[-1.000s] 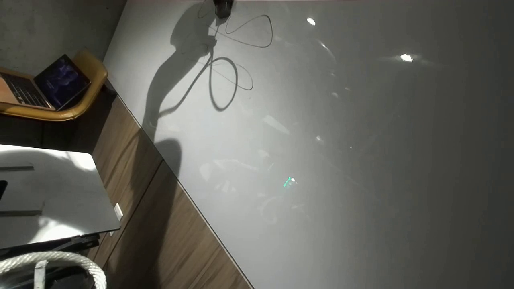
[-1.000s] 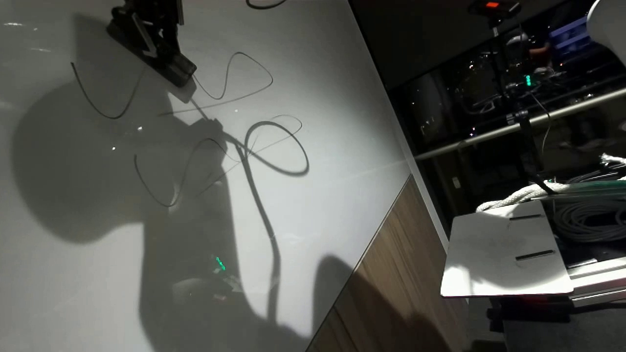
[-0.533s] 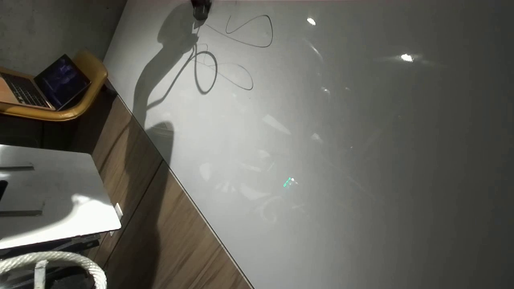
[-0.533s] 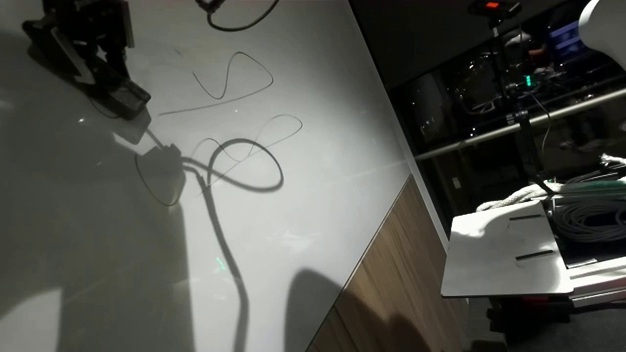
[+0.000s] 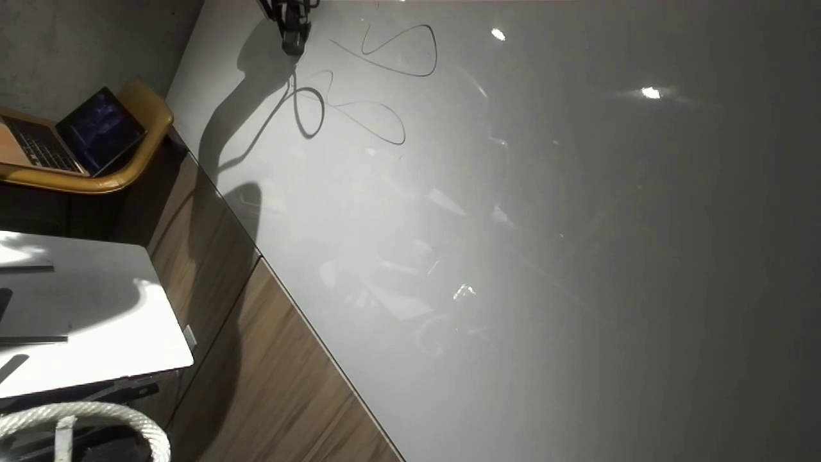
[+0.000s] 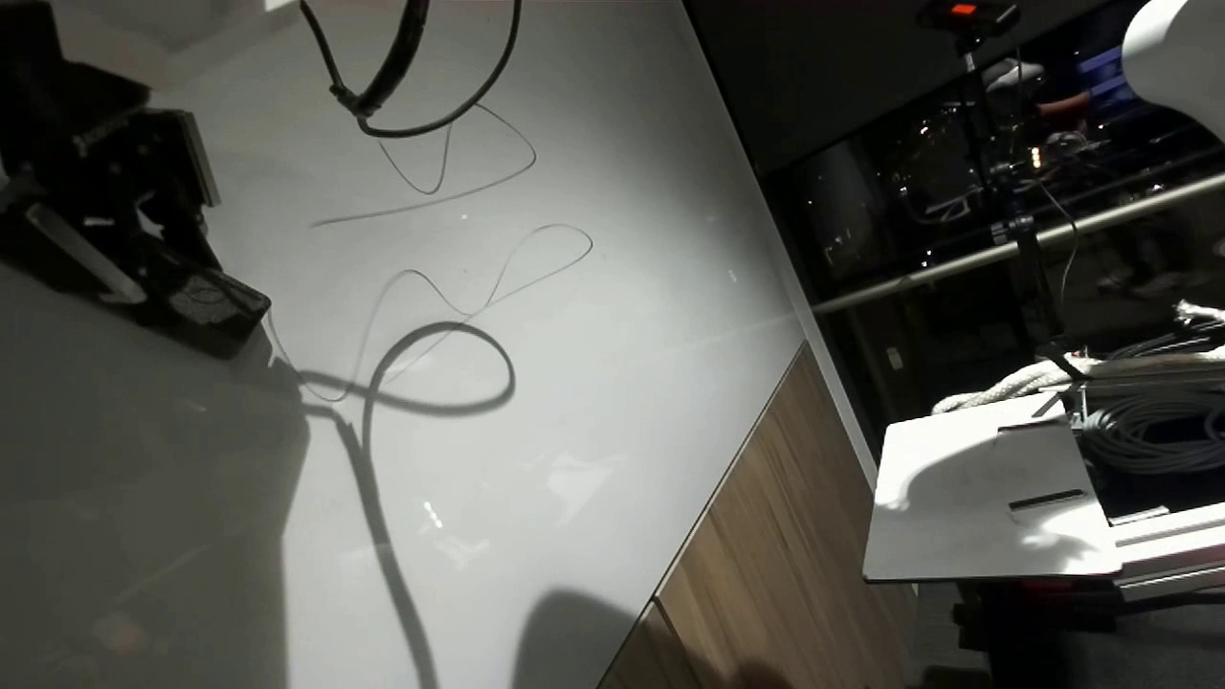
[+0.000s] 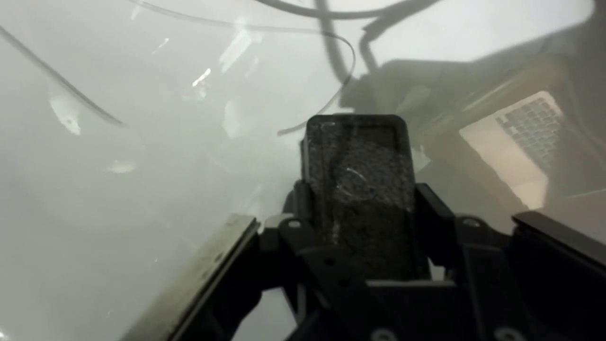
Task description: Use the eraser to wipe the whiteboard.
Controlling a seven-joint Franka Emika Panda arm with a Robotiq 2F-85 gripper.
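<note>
The eraser [image 7: 360, 161] is a dark flat block held lengthwise between the fingers. My gripper [image 7: 363, 203] is shut on its sides. The eraser also shows at the upper left in an exterior view [image 6: 215, 311] and at the top edge in an exterior view [image 5: 294, 42]. It is at or very near the whiteboard [image 5: 545, 256]; I cannot tell whether it touches. The whiteboard also shows in an exterior view [image 6: 660, 364]. Thin looped scribbles [image 6: 531, 158] lie right of the gripper. A lower scribble [image 6: 587, 239] reaches the eraser's tip. The board behind the gripper is hidden.
A black cable [image 6: 416, 57] hangs from the arm in front of the board. Wood panelling [image 5: 308, 378] borders the board. A white tabletop [image 5: 122, 301], a laptop on a yellow chair [image 5: 144, 122] and a rope [image 5: 96, 410] stand beside it. The arm's shadow darkens part of the board.
My gripper has moved down and left with the eraser in both exterior views. Part of the upper scribble by the eraser no longer shows on bare board. The cable has come further into view.
</note>
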